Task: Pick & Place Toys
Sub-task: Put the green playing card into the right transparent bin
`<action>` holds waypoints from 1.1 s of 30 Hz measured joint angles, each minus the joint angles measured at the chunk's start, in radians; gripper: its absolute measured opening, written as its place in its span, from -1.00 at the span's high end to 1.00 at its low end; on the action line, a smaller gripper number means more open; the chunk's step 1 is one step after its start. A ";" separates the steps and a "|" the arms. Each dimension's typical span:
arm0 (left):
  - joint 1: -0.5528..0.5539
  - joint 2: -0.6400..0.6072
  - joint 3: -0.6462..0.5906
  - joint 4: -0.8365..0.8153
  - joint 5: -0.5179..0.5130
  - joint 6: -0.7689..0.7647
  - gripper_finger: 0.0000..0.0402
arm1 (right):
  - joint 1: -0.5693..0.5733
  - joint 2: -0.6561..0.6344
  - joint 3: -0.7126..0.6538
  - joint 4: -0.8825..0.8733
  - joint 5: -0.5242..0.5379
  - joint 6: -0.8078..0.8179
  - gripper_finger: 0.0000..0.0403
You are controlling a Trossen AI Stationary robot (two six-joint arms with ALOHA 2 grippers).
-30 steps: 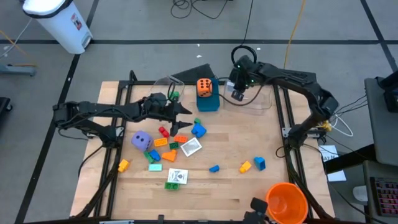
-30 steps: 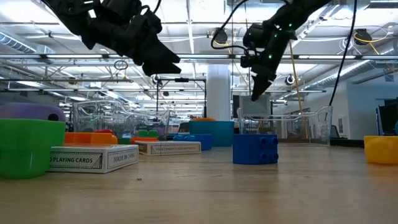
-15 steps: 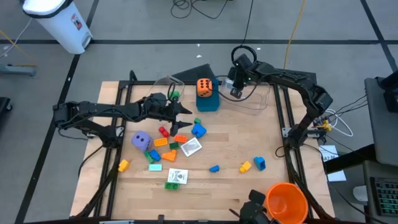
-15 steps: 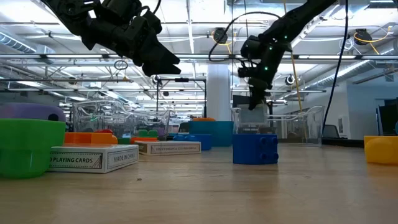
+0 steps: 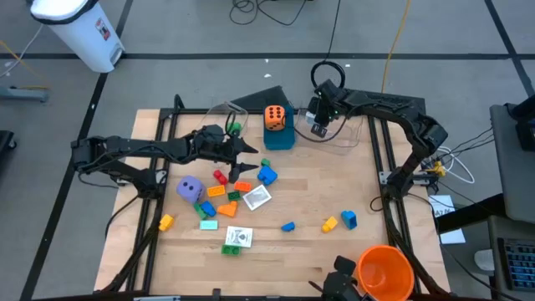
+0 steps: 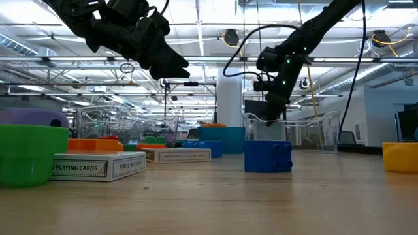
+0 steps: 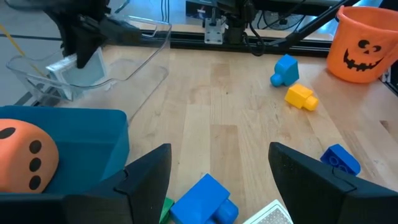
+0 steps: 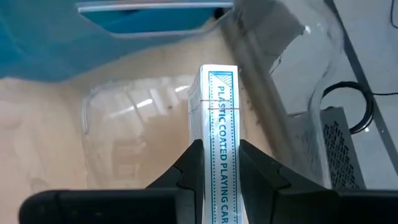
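Bright, even overhead light — soft shadows on bench [image 5: 301, 251]. Glare on clear tub [image 8: 311, 56]; near green cup [image 6: 26, 153] blurred in low view.

The left pincer [image 7: 219, 180] hangs with fingers apart above a blue brick [image 7: 202, 200], an orange die [image 7: 26, 157] in a blue box [image 7: 74, 134] beside it, a pumpkin-faced cup [image 7: 367, 36] farther off.

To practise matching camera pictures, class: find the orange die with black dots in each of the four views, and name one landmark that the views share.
High view: orange die sits in the blue box, top centre.
Low view: not clearly visible; the blue box stands mid-picture, far back.
Left wrist view: die at lower left, inside the box.
Right wrist view: not in it; the right tool holds a card pack.
Shared landmark: the blue box.
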 joint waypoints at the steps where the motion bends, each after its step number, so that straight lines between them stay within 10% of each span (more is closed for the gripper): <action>1: 0.000 0.000 0.000 0.000 0.000 0.000 -0.36 | 0.000 0.000 -0.006 0.012 0.000 -0.003 0.70; 33: 0.000 0.000 0.000 0.021 0.000 -0.013 -0.36 | -0.001 -0.001 -0.048 0.095 0.053 -0.004 0.62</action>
